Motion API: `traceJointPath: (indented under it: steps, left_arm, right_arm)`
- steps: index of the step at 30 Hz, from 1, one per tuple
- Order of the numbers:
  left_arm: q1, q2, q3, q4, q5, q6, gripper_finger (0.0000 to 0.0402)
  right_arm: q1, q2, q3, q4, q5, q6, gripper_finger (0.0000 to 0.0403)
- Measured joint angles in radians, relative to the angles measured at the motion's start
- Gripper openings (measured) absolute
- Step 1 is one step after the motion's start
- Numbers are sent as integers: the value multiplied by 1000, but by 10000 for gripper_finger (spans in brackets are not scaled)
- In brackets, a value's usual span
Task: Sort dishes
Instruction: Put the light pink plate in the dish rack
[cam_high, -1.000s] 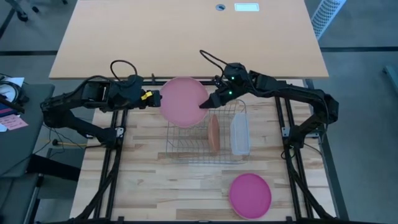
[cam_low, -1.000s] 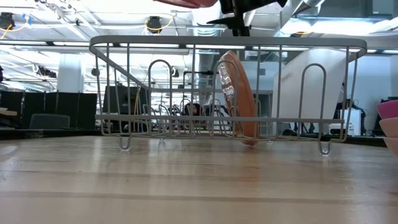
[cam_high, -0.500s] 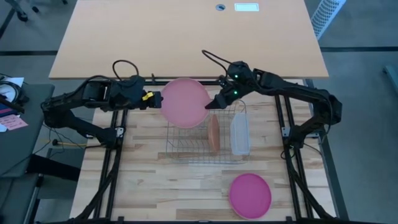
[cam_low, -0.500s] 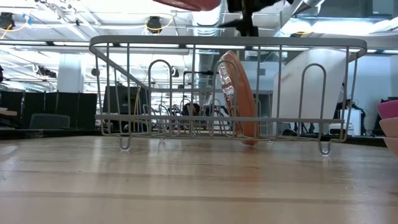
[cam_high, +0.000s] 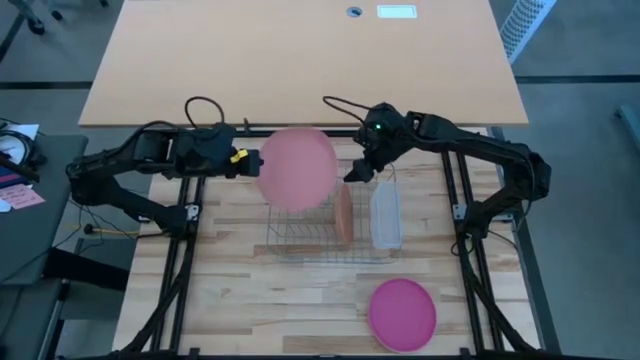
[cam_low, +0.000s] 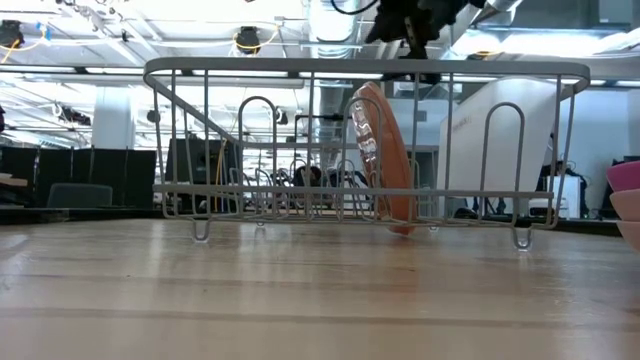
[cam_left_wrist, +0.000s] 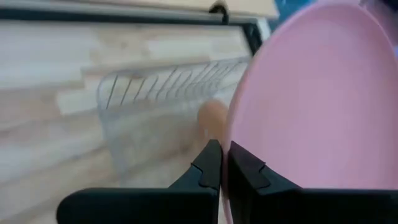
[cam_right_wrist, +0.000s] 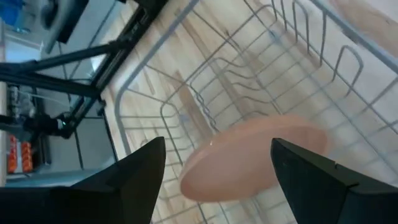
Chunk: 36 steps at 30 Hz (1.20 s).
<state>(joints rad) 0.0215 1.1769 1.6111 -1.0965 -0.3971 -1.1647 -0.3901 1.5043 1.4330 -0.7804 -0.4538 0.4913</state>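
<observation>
A pale pink plate (cam_high: 297, 167) hangs in the air over the far left corner of the wire rack (cam_high: 330, 215), with my left gripper (cam_high: 246, 160) shut on it. A salmon-orange plate (cam_high: 344, 215) stands on edge between the rack's wires. A magenta plate (cam_high: 403, 313) lies on top of a stack of dishes near the front right. My right gripper (cam_high: 356, 171) is open just right of the pink plate and clear of it. In its wrist view its fingers stand apart above the salmon plate (cam_right_wrist: 249, 162). My left gripper pinches the pink plate's left rim (cam_left_wrist: 233, 157) between its two fingers. The fingers come from the table's left, slanting a little downward. The plate is lifted clear of rack and table, its broad face tilted up.
A translucent rectangular tub (cam_high: 385, 215) stands in the rack's right part, beside the salmon plate. The rack (cam_low: 360, 150) sits mid-table on the wooden top. A large tan tabletop (cam_high: 300, 60) lies beyond the far edge. Bare wood lies in front of the rack.
My right gripper has let go of the pink plate's right rim, drawn off toward the table's right over the rack and tipped its fingers further down. The plate stays in my left gripper, and its lower edge has risen out of the low view.
</observation>
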Motion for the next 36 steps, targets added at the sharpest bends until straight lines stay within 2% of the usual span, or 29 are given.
traceJointPath:
  steps: [10, 13, 16, 19, 22, 28, 33, 36]
  left_arm:
    - [0, 17, 1, -32, -25, -7, 0]
    - [0, 41, 0, -60, -22, 1, 0]
    - [0, 82, 25, -63, 29, 13, 0]
    - [0, 150, 117, -85, 56, 35, 0]
    - [3, 241, 267, -159, 44, 90, 0]
    - [34, 478, 618, -488, 28, 160, 0]
    - [45, 583, 709, -479, 56, 191, 0]
    - [52, 620, 709, -457, 77, 202, 0]
  right_arm:
    - [2, -17, 1, -155, 1, 16, 296]
    - [3, -62, 1, -197, 4, 48, 295]
    - [3, -131, 1, -220, 18, 67, 295]
    - [3, -206, 2, -239, 71, 84, 294]
    - [2, -277, 2, -231, 148, 87, 294]
    - [2, -390, 2, -203, 203, 51, 294]
    - [3, -438, 2, -229, 221, 30, 294]
    - [3, -451, 3, -280, 227, 28, 294]
